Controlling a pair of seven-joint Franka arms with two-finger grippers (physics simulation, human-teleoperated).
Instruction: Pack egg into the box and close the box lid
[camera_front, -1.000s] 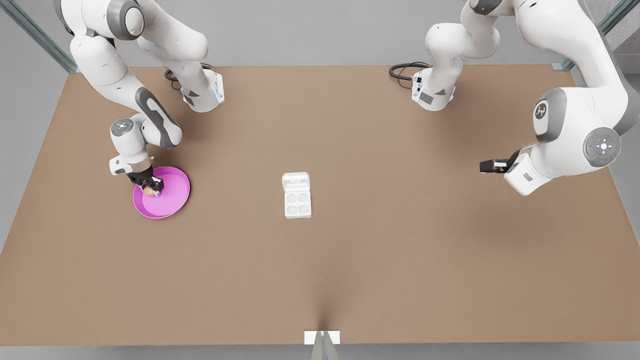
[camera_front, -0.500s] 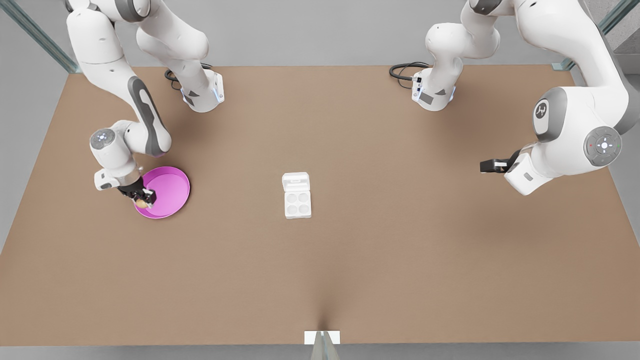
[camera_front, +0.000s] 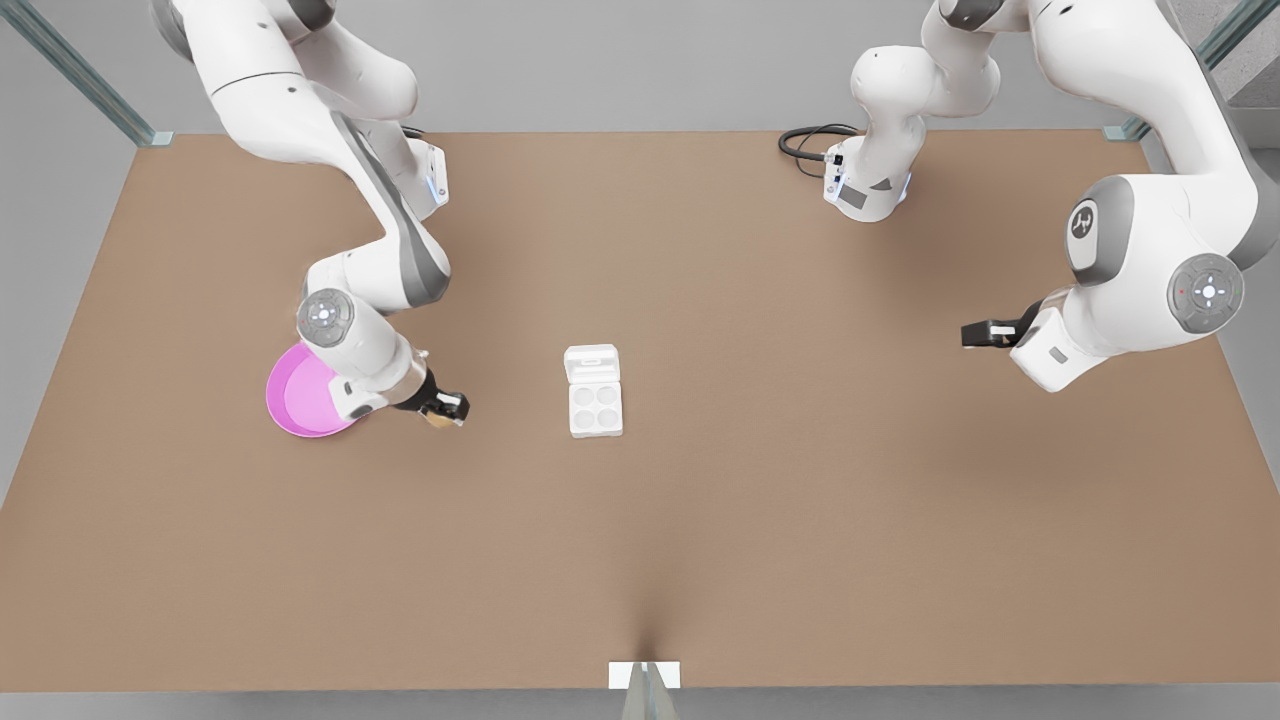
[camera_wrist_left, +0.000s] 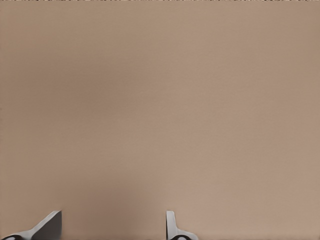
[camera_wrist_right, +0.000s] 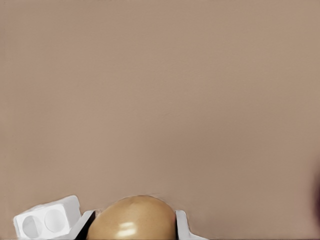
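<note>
The tan-brown egg sits between the fingers of my right gripper, which is shut on it. In the front view the egg hangs over bare table between the pink plate and the box. The white box lies mid-table with its four cups bare; the box lid stands open, tilted up behind the tray. A corner of the box appears beside the egg in the right wrist view. My left gripper waits at the front view's right, open, its fingers apart over bare table.
A round pink plate lies at the front view's left, partly under the right arm. Both arm bases and a black cable stand at the table's far edge. A small white tab marks the near edge.
My right gripper has carried the egg up off the pink plate and toward the front view's right, closer to the box. The left arm has stayed put.
</note>
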